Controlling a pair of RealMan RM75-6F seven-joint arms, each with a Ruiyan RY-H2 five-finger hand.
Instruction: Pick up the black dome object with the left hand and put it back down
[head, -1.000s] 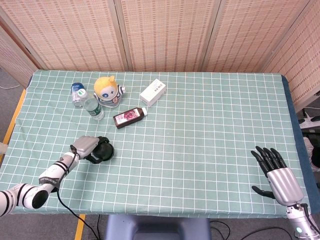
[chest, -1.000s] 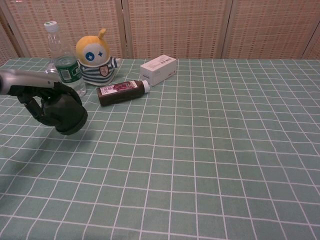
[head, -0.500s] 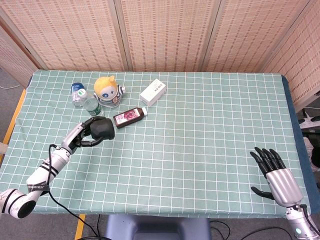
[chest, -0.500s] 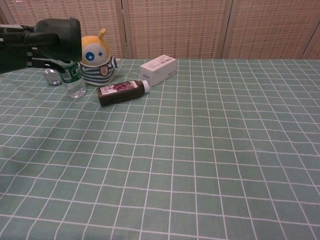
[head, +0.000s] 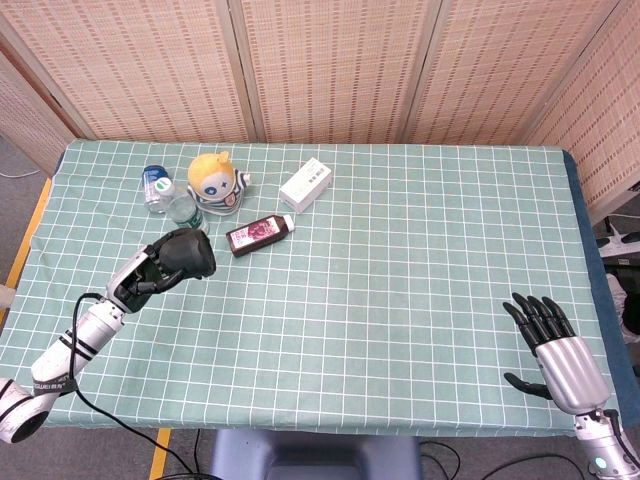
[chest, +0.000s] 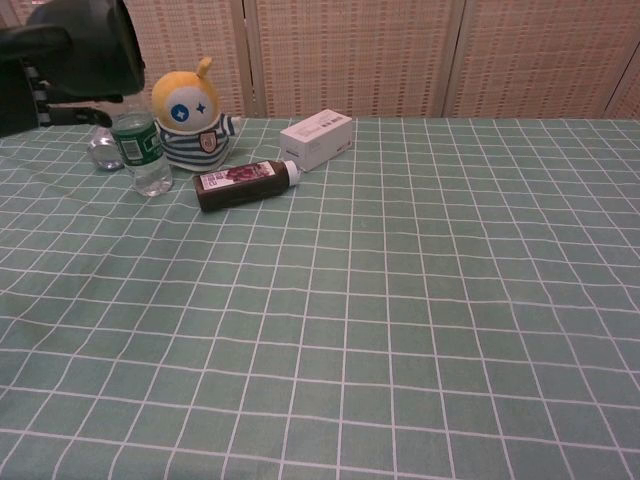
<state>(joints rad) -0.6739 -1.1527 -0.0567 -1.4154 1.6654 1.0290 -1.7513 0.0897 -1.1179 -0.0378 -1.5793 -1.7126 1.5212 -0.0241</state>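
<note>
Silver right hand (head: 558, 352) shows overhead only.

Soft, even room light falls from above me; shadows on the tablecloth (head: 400, 260) stay faint. No glare. Both views are sharp, though my left hand (chest: 40, 70) looms dark and slightly blurred up close.

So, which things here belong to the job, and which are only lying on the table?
Belong to the job:
- black dome object
- left hand, holding it above the table

Only lying about:
- water bottle
- yellow doll
- dark bottle
- white box
</note>
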